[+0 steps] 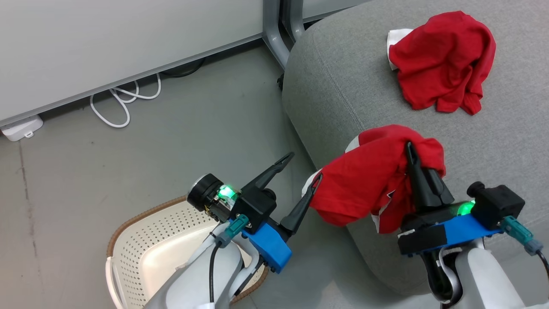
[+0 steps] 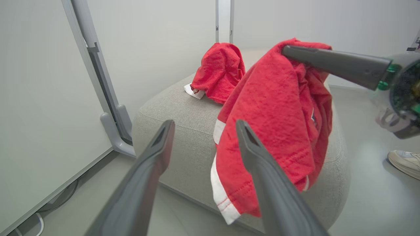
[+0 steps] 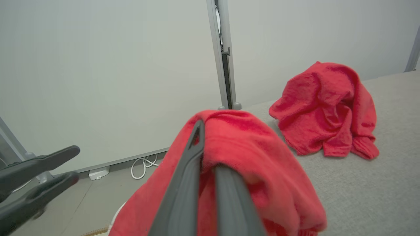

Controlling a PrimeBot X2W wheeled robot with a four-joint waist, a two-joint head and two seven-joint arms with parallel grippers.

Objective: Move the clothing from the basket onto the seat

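Right gripper point(image 1: 411, 151): fingers pressed together, pinching a bunched fold of the held garment point(image 1: 364, 184), which is red with white trim at the hem. The cloth drapes over one fingertip and hangs to the gripper's left and below it, over the rounded edge of the seat point(image 1: 339, 86). Cannot tell whether the hanging part touches the cushion.

Left gripper point(image 1: 305, 165): fingers spread, nothing between them. It sits just left of the held garment. Its right fingertip is at the cloth's white-trimmed edge; cannot tell if they touch. In the left wrist view the cloth hangs just past that finger, with one right gripper finger lying across its top.

Second garment point(image 1: 444, 60): red, crumpled, white patch at one side. It lies on the seat beyond the right gripper's fingertips and slightly right, well apart from the held one.

Basket point(image 1: 141, 253): on the floor point(image 1: 171, 141), under and behind the left gripper's wrist. Perforated wall, brown rim.

Off to the left of the left gripper: a white cable point(image 1: 124, 101) at the foot of a pale wall panel point(image 1: 107, 38). A shoe point(image 2: 405, 162) is on the floor at the far right of the left wrist view.
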